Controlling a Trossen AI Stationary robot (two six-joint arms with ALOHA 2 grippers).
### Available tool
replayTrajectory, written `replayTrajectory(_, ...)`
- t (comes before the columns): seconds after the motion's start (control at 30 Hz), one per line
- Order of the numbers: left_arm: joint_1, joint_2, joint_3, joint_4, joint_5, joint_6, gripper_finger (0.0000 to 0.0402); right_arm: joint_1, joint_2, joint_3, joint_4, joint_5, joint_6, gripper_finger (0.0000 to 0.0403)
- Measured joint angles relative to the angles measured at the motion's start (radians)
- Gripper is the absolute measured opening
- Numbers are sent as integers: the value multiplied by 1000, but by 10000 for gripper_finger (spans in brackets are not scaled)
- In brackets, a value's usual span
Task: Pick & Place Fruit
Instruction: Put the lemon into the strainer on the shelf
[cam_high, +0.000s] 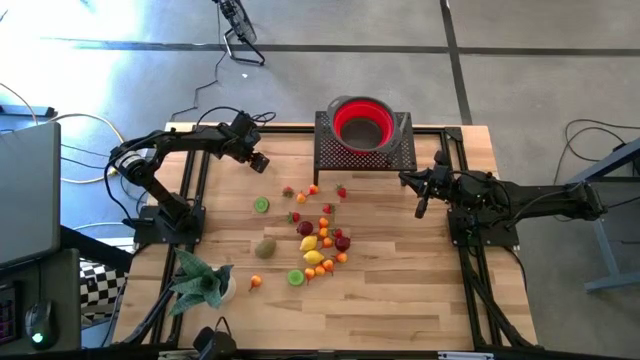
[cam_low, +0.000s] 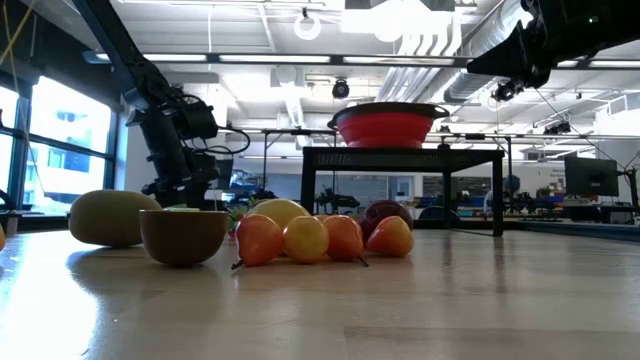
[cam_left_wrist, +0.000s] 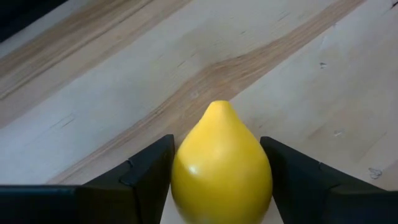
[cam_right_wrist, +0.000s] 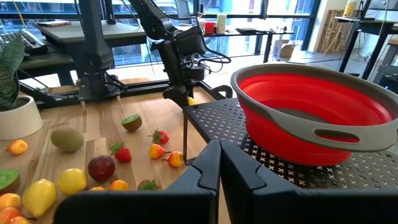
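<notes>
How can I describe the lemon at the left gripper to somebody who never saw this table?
Find the red bowl on its black mesh stand at the edge of the table. Towards the left arm's side of it hangs the left gripper, and the lemon sits between its fingers. The other lemons lie loose in the fruit pile mid-table.

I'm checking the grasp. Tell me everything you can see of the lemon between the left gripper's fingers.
The lemon is a smooth, glossy yellow toy, plastic by its look, plump with a pointed tip facing away from the wrist camera. It sits between the two dark fingers of the left gripper, which flank its sides closely; actual contact cannot be confirmed. Light wooden tabletop lies beneath. Whether it rests on the wood or is lifted cannot be told. It is apart from the other fruit.
</notes>
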Motion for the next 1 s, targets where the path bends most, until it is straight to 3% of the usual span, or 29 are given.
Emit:
replayTrajectory(0.73,0,0,-1,6,-14,-2,229,0,0,0,0,0,0,3)
replayTrajectory(1.0,0,0,-1,7,-18,-1,198,0,0,0,0,0,0,3)
